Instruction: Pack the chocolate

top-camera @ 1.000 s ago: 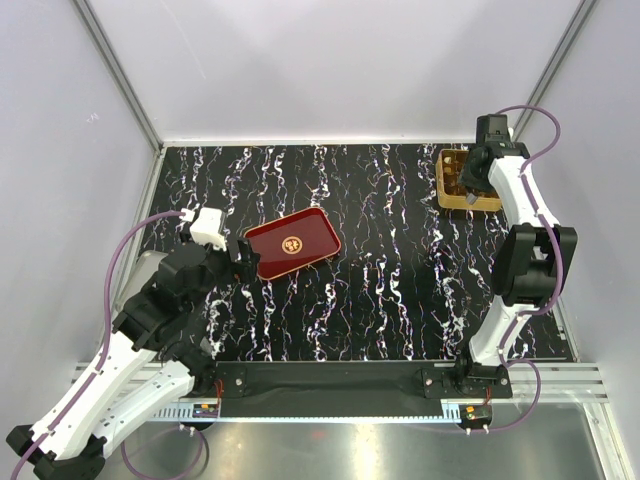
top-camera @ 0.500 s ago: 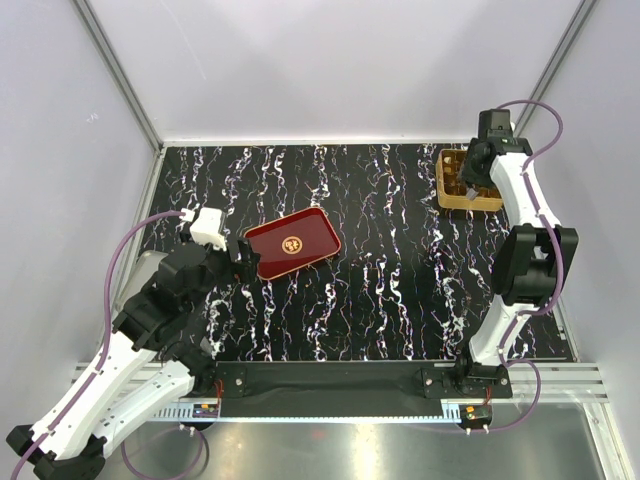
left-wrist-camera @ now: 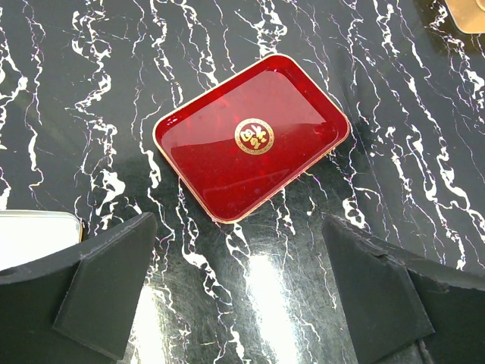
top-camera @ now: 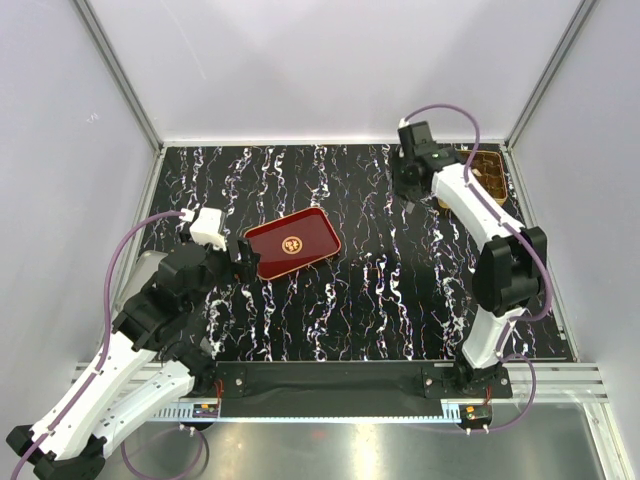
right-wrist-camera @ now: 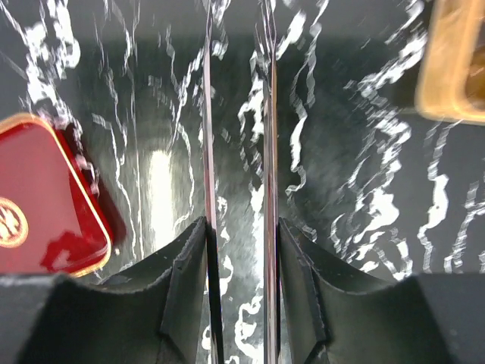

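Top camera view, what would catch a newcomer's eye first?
The glossy red tray with its gold emblem stands out on the black, white-veined table, left of centre, just beyond the wide-open left gripper. Next, the right arm reaches forward and to the left, partly covering a golden box.

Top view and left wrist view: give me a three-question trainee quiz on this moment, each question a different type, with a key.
1. True or false: chocolate lies on the red tray.
2. The left gripper is: A) shut on the tray's rim; B) open, with the tray in front of it; C) out of view.
3. In the top view, which arm partly covers the golden box?
Key: 1 false, only its gold emblem shows on it; 2 B; 3 the right arm.
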`<state>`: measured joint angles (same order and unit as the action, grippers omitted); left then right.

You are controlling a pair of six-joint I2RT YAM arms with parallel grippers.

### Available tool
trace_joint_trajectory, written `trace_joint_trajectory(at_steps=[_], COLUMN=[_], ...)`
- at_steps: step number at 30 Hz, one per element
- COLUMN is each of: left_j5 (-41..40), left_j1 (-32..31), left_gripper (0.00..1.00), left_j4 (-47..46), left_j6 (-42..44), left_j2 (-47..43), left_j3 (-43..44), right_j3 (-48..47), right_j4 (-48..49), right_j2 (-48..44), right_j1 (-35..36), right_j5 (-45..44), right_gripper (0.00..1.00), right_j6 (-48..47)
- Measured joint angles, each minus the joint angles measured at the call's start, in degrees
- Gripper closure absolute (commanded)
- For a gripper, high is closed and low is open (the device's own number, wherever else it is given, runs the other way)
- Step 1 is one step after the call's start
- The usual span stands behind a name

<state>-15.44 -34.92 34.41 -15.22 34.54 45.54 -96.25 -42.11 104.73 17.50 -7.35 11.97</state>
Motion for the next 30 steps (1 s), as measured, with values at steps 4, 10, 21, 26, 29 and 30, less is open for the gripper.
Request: trace_joint_trajectory(at_steps=[4,10,21,26,29,30], left_j5=[0.0,0.0,0.0,0.0,0.0,0.0], left_j1=[0.0,0.0,0.0,0.0,0.0,0.0], left_gripper=[0.01,0.01,0.01,0.01,0.01,0.01], left_j4=[0.0,0.0,0.0,0.0,0.0,0.0], left_j6=[0.0,0.0,-0.02,0.0,0.0,0.0], left_j2=[-0.02,-0.07,-0.07,0.09,0.09,0.09], left_j3=[0.0,0.0,0.0,0.0,0.0,0.0], right_j3=[6.4,16.06,28.98,33.59,36.44,37.24], right_j4=[1.33,3.89,7.56,9.35,10.21,10.49], right_j2=[-0.66,-1.29,-6.95,-9.53,-10.36,-10.43], right_j1=[2.67,5.9,10.69,12.57,14.16,14.88], right_j5=[-0.74,-1.64,-2.67,-2.62,-2.62,-2.64], right_gripper=[0.53,0.52,0.47,0.47,0.46,0.46], right_j6=[0.87,2.6,7.34,9.05,10.21,10.67])
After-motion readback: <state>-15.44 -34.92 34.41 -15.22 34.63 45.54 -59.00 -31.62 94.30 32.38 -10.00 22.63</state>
